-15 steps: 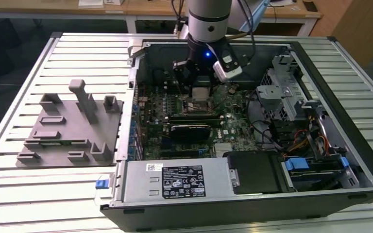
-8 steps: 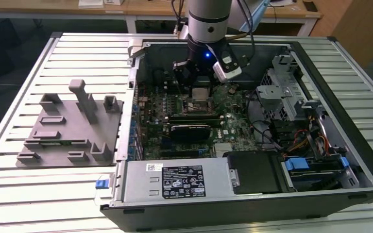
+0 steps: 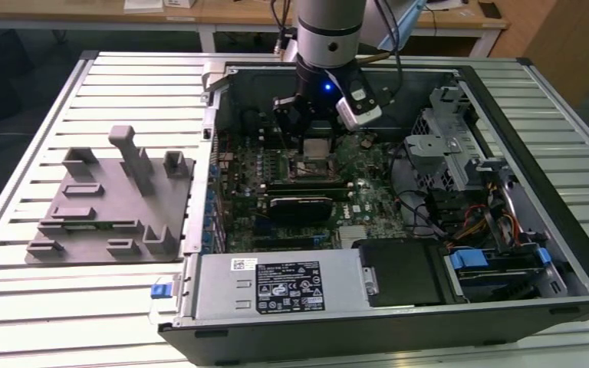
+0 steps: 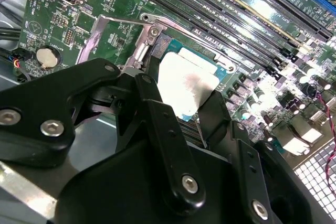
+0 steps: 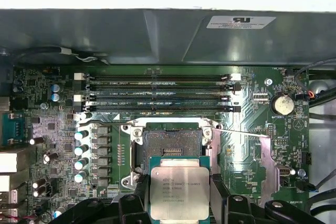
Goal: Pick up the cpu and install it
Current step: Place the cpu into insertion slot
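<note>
A silver-grey cylindrical arm [image 3: 327,11] carries a black band [image 3: 327,32] and ends in a black wrist [image 3: 318,75] with a small blue light [image 3: 327,87]. Black cables [image 3: 394,46] trail beside it. The matte black end effector [image 4: 184,90] has linked bars fastened by silver socket screws [image 4: 190,183].

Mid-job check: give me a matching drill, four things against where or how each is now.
1 cpu
2 CPU socket
3 coin cell battery
4 grey fixture tray

A on the slatted table
B held in the gripper
C open, empty
D round, silvery, on the motherboard

Pairs: 1-B, 2-C, 3-D, 4-A
</note>
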Controlling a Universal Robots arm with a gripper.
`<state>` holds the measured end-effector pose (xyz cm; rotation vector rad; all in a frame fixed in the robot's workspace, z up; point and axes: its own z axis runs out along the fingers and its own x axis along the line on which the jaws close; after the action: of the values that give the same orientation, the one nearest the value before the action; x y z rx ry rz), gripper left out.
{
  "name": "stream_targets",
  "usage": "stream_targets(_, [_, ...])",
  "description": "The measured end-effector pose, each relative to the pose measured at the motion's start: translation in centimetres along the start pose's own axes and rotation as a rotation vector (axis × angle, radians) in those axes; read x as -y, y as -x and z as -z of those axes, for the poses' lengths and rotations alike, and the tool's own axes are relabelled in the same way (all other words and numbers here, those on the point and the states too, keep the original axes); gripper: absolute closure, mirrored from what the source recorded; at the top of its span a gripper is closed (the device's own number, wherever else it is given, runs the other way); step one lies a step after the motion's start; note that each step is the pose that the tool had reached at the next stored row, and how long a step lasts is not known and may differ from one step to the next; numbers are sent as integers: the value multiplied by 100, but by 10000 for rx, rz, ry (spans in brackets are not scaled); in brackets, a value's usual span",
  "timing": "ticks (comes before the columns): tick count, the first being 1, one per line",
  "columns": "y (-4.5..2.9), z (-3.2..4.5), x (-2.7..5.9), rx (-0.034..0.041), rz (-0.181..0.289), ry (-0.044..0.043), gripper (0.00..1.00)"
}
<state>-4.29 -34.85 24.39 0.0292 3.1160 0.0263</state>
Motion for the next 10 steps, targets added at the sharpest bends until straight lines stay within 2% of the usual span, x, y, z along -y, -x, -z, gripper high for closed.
stream_targets(3, [0,0,0,2,-114,-2,46])
stream_targets(10, [0,-2,0,23,-1317,-32,46])
